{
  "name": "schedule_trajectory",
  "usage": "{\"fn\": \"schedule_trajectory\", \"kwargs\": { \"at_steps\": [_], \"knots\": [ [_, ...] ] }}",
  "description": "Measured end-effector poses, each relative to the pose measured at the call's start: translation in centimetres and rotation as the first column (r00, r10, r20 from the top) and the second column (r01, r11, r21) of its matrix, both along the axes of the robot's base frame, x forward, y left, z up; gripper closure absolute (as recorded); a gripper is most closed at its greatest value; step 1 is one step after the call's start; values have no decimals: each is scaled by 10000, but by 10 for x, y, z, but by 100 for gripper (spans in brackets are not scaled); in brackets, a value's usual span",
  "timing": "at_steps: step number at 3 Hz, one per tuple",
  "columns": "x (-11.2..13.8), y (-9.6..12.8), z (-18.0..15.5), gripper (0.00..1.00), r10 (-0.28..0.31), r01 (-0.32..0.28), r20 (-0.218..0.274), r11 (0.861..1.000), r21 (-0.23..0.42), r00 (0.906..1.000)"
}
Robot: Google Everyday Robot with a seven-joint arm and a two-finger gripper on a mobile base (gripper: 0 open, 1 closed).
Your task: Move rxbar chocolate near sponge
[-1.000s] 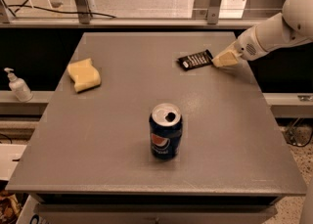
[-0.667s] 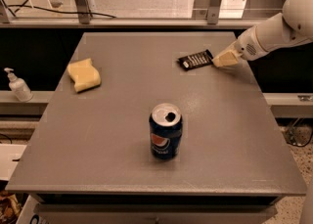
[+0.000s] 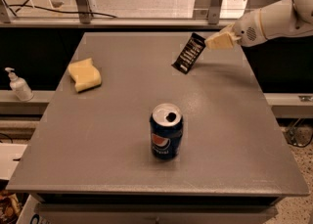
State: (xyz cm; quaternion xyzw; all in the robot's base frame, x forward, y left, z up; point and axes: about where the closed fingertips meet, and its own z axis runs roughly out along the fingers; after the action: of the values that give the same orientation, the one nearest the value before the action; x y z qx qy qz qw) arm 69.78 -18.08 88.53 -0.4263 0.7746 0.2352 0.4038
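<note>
Nearest the camera, the blue can [image 3: 166,131] stood upright on the grey table [image 3: 98,159], a little right of the middle, in the same spot as a second earlier. Farther back on the left side, the pale yellow sponge [image 3: 85,75] lay flat near the table's left edge, also unmoved. Off the table to the far left, a small white soap bottle [image 3: 19,86] stood on a lower ledge. Farther still, on the right half of the table, the black chocolate bar [image 3: 189,53] had changed most: a second before it had lain flat on the far right of the table top, and now it was tipped up steeply, its printed face toward the camera, its upper corner raised and its lower end down close to the surface; whether that end touched the table could not be told. The pale yellow gripper [image 3: 208,41] reached in from the right and had its fingers closed on the bar's upper right corner. Bar and sponge were well apart.
</note>
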Motion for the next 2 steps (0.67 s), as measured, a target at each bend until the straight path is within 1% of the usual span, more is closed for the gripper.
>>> {"fn": "schedule_trajectory", "kwargs": {
  "at_steps": [1, 2],
  "knots": [
    [0, 0, 0, 100, 2, -2, -1, 10000, 2, 10000],
    [-1, 10, 2, 100, 105, -105, -7, 9996, 274, 9999]
  ]
}}
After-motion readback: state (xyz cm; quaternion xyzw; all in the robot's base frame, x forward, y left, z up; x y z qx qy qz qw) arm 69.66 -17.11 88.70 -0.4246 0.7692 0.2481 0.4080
